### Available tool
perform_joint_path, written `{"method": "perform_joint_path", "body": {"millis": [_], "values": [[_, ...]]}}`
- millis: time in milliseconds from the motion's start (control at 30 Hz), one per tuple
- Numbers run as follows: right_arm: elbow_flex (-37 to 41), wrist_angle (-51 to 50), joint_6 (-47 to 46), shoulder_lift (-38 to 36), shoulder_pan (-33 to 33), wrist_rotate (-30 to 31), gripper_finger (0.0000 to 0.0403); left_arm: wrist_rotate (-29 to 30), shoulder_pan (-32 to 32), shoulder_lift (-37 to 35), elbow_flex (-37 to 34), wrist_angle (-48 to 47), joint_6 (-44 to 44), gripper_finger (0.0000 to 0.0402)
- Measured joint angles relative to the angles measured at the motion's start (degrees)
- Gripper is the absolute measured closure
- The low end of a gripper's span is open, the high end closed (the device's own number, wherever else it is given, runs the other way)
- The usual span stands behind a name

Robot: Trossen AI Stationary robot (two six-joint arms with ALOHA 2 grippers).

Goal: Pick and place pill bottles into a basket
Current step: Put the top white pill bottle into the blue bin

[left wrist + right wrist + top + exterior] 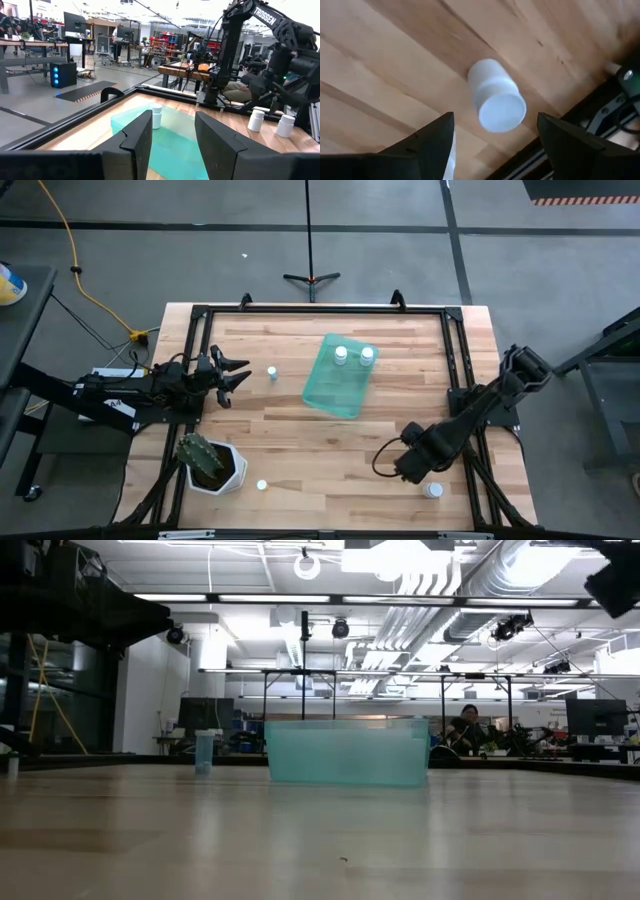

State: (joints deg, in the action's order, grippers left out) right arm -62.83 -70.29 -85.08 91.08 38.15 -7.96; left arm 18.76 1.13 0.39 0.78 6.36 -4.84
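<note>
Meanwhile, reaching in low from the table's (330, 455) right edge, well away from the basket (338, 376): right gripper (418, 472), arm folded back on itself, wrist camera looking straight down. Fingers (432, 145) spread apart, holding nothing, framing a pill bottle (496, 96) that stands upright on the wood; in the high view a bottle (433, 490) just beside that gripper, on the side away from the basket. Stretched flat from the opposite edge, pointing toward the basket: left gripper (232, 374), fingers (134, 142) likewise parted and bare, a lone bottle (272, 374) upright on the boards between fingertips and basket. Another bottle (156, 116) seen past the dark fingers in the left wrist view, standing inside the teal tray (170, 145). Lying at a slant near the table's middle: translucent teal basket with low walls, two white bottles (341, 356) (367, 355) standing side by side at its far end, the rest of its floor bare. Farther from the basket, near the front left corner: white hexagonal pot with a cactus (208, 462), one more bottle (262, 485) just beside it. Level across the tabletop: basket (345, 752) broadside, a single bottle (204, 752) standing apart from it.
</note>
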Motion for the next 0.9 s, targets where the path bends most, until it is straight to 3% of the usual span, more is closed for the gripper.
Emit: {"method": "perform_joint_path", "body": {"millis": [267,900], "values": [[-0.01,-0.39,0.04,2.51,-0.01,3.49,0.0127,-0.02,0.00,-0.01,-0.02,0.16,-0.30,0.0218],[-0.02,1.37,-0.90,3.16,0.15,4.14,0.0128,-0.02,0.00,0.01,0.00,0.60,-0.44,0.0218]]}}
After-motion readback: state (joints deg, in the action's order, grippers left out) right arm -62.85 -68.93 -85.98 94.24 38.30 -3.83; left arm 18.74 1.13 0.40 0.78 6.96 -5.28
